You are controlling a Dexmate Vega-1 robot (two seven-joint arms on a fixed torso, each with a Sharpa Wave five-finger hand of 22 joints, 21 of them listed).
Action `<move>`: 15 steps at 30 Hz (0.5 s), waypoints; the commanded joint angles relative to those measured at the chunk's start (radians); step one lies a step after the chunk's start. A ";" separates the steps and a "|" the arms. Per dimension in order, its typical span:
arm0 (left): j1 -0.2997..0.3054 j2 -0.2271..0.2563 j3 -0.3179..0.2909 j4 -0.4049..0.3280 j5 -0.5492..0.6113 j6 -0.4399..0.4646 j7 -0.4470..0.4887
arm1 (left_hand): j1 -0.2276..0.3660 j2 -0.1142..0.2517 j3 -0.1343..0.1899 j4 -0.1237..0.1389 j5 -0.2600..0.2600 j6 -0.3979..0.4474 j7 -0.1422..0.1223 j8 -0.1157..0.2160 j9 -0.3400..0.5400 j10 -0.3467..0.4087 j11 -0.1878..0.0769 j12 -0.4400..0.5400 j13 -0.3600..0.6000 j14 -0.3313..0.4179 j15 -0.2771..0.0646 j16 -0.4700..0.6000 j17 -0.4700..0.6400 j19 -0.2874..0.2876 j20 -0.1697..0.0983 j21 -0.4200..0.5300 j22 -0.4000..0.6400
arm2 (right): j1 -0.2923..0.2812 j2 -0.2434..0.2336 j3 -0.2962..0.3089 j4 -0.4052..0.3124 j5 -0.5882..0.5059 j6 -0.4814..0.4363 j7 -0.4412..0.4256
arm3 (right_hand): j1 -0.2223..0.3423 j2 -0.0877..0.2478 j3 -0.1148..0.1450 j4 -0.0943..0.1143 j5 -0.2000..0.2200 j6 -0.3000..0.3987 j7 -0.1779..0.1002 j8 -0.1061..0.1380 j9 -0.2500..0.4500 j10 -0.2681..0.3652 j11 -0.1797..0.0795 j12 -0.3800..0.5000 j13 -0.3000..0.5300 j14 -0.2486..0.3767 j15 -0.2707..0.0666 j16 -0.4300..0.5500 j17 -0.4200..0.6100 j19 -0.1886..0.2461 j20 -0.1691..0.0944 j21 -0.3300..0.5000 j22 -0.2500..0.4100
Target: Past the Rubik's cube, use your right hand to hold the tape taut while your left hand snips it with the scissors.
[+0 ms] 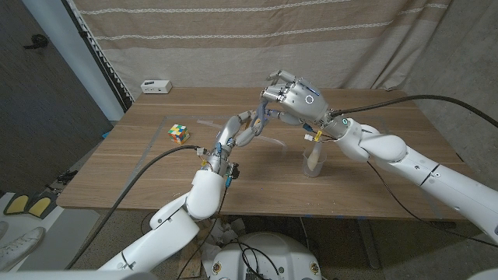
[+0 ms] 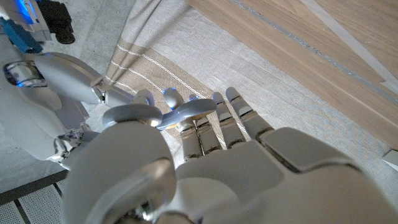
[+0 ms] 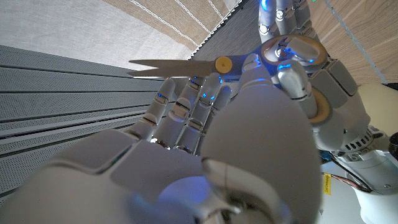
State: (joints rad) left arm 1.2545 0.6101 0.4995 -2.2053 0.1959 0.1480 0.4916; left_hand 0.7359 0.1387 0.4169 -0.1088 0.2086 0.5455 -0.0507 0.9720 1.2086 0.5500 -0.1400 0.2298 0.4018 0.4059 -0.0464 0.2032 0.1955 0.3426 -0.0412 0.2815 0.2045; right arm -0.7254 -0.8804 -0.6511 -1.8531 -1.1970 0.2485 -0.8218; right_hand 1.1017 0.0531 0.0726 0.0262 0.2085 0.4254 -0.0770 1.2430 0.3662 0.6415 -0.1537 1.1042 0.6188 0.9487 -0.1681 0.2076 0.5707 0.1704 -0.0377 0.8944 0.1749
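Head view: my left hand (image 1: 243, 128) and right hand (image 1: 292, 97) meet above the table (image 1: 373, 140), the Rubik's cube (image 1: 180, 133) off beside my left hand. The scissors (image 3: 249, 62) sit threaded on left-hand fingers; I cannot tell the right hand's grip.

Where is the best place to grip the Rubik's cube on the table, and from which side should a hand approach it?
Probably from above, pinching two opposite side faces. The Rubik's cube sits squarely on the table with its top face up, and bare wood all around leaves room for fingers to come down on either side. Its flat, parallel faces suit a pinch; the edges and corners would likely slip.
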 commanded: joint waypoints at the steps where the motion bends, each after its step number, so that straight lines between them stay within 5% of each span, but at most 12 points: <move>1: 0.010 -0.005 -0.004 0.009 -0.015 -0.013 0.015 | 0.009 0.002 0.073 0.065 0.005 -0.124 -0.003 0.004 -0.006 0.035 -0.020 0.007 0.004 0.013 -0.104 0.002 0.000 0.004 -0.017 0.008 0.000 | -0.012 0.007 0.009 0.011 0.020 -0.034 -0.041 | -0.141 0.136 0.094 0.083 0.005 0.014 0.002 0.005 -0.004 0.009 0.001 0.012 0.005 0.047 -0.066 0.023 0.002 0.012 -0.037 -0.003 0.002; 6: 0.012 -0.003 -0.005 0.010 -0.016 -0.017 0.016 | 0.008 0.001 0.074 0.063 0.005 -0.121 -0.002 0.005 -0.012 0.036 -0.020 0.007 0.005 0.013 -0.104 0.001 0.000 0.004 -0.018 0.008 0.000 | -0.002 0.008 -0.004 0.015 0.009 -0.025 -0.039 | -0.152 0.131 0.097 0.084 0.003 0.020 0.003 0.004 -0.010 0.011 0.007 0.009 -0.005 0.045 -0.064 0.018 -0.003 0.012 -0.037 -0.008 0.003; 15: 0.019 0.000 -0.007 0.009 -0.017 -0.019 0.017 | 0.007 -0.001 0.077 0.060 0.004 -0.113 -0.005 0.006 -0.023 0.038 -0.025 0.007 0.006 0.015 -0.105 0.001 0.000 0.005 -0.017 0.009 -0.001 | 0.009 0.009 -0.014 0.018 0.001 -0.014 -0.048 | -0.236 0.106 0.087 0.099 -0.005 0.031 -0.009 -0.069 -0.089 -0.044 0.028 -0.100 -0.114 -0.103 -0.052 -0.014 -0.054 -0.006 -0.007 -0.047 0.001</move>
State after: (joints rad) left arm 1.2663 0.6073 0.4949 -2.1978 0.1808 0.1354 0.5055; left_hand 0.7360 0.1387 0.4195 -0.1114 0.2086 0.5423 -0.0535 0.9749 1.1856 0.5553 -0.1347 0.2298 0.4062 0.4112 -0.0410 0.2033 0.1956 0.3426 -0.0412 0.2815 0.2046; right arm -0.7274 -0.8733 -0.6533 -1.8393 -1.1869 0.2287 -0.8576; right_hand 1.0021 0.0385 0.0685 0.0343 0.2050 0.4541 -0.0805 1.1890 0.2907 0.6098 -0.1267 1.0237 0.5223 0.8668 -0.1163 0.1890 0.5206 0.1678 -0.0357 0.8533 0.1748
